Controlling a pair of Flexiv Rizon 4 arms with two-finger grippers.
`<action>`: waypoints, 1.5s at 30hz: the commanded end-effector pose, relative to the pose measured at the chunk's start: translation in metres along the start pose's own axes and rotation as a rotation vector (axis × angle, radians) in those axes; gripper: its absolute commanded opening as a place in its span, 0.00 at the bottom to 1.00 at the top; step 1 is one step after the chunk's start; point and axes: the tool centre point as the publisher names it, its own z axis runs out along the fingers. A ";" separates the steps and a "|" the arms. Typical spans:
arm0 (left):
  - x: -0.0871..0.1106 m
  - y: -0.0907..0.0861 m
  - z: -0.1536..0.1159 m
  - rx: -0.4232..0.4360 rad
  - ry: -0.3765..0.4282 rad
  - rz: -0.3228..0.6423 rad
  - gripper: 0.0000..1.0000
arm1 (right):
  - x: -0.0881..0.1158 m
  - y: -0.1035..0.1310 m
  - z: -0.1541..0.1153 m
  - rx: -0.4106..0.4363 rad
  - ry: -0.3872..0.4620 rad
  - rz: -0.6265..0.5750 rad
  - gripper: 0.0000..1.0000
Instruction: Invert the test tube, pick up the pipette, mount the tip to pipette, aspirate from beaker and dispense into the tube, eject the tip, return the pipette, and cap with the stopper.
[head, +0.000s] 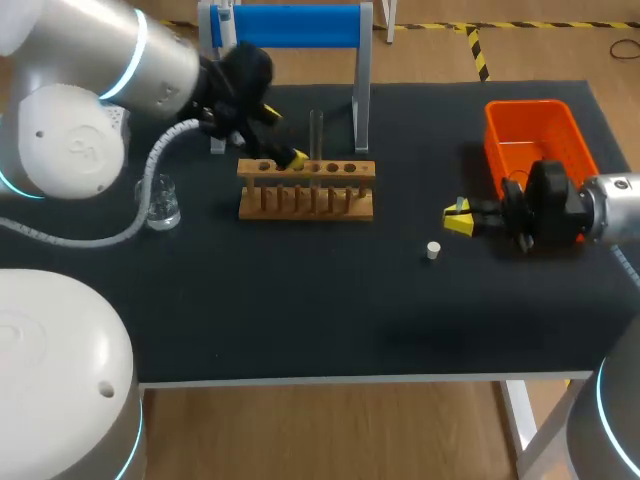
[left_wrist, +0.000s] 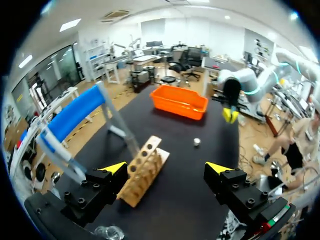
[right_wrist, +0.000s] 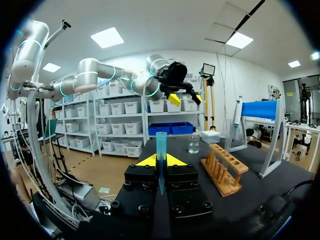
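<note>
A clear test tube (head: 316, 138) stands upright in the wooden rack (head: 305, 188). My left gripper (head: 284, 135) hangs open just above the rack's left end; in its wrist view the rack (left_wrist: 145, 167) lies ahead between the spread fingers (left_wrist: 114, 167). My right gripper (head: 458, 218) is shut on a blue pipette tip (right_wrist: 161, 147), which points down between its fingers, to the right of the rack. The white stopper (head: 433, 251) lies on the mat near it. The pipette (right_wrist: 235, 125) hangs on the blue stand (head: 290, 25). A glass beaker (head: 162, 205) sits left of the rack.
An orange bin (head: 535, 140) stands at the back right, just behind my right arm. The stand's posts (head: 362, 90) rise close behind the rack. Black mat (head: 330, 310) covers the whole table top.
</note>
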 end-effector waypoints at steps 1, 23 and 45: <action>-0.024 0.021 -0.012 0.012 -0.135 -0.082 1.00 | 0.001 0.001 -0.001 0.002 0.000 0.000 0.00; -0.123 0.035 -0.021 0.054 -0.544 -0.364 1.00 | 0.001 0.001 -0.001 0.002 0.000 0.000 0.00; -0.193 0.022 0.001 0.182 -0.836 -0.450 1.00 | 0.001 0.001 -0.001 0.002 0.000 0.000 0.00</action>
